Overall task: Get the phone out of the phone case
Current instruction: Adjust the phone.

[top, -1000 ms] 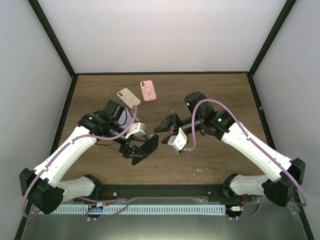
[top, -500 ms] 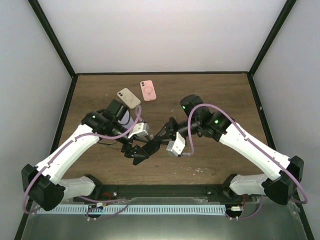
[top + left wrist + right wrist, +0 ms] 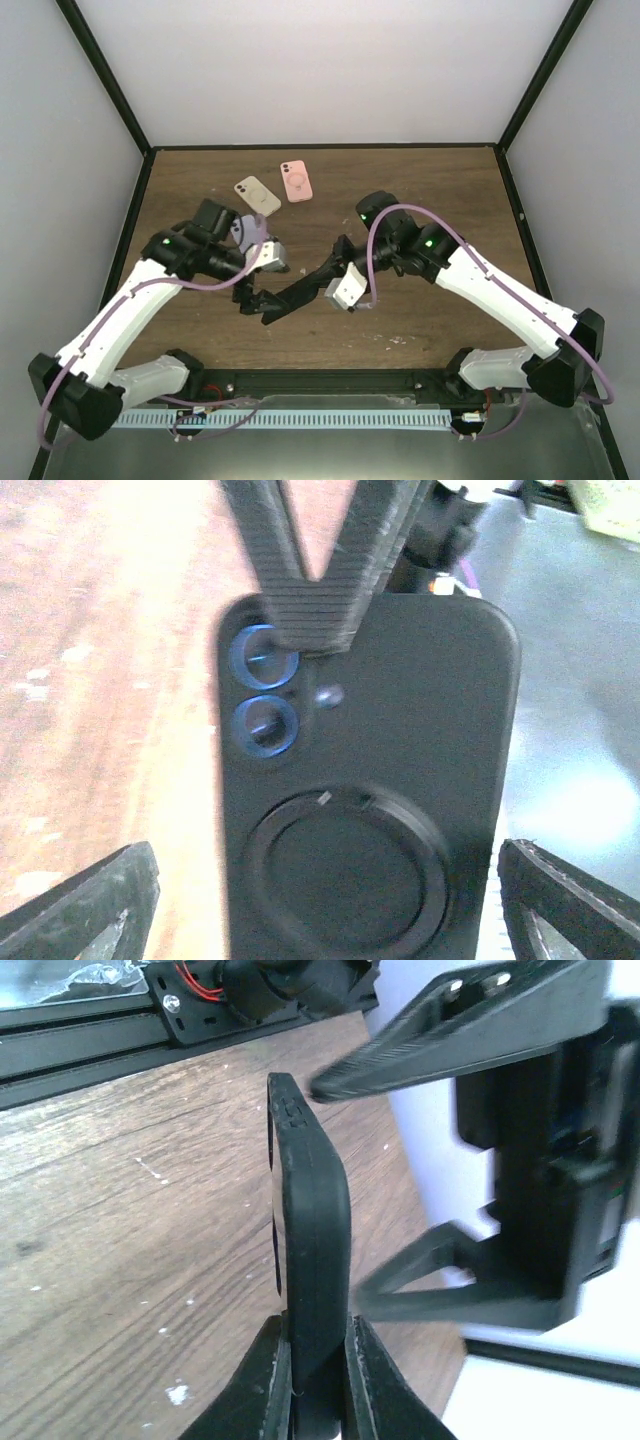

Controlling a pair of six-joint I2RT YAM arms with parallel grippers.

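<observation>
Since a second ago, the right gripper (image 3: 315,1365) has been brought in from the right of the black phone case (image 3: 400,730) and pressed together on it, while the left gripper (image 3: 320,880) has been widened. The case's camera end is now pinched between the right fingers (image 3: 310,620), and one of them partly covers the upper lens. The left fingers (image 3: 90,910) are spread on either side of the case's lower half, and no contact with its edges can be made out. The phone (image 3: 265,725) is seated in the case, its blue lenses showing through the cutout above the ring on the back. From the right wrist the case is seen edge-on, with the wooden table (image 3: 120,1220) behind it and the left gripper's open fingers standing to the right of it. Past the case, towards the far side of the table, a beige phone (image 3: 257,195) and a pink phone (image 3: 296,181) are laid side by side, well apart from the case and from both grippers.
</observation>
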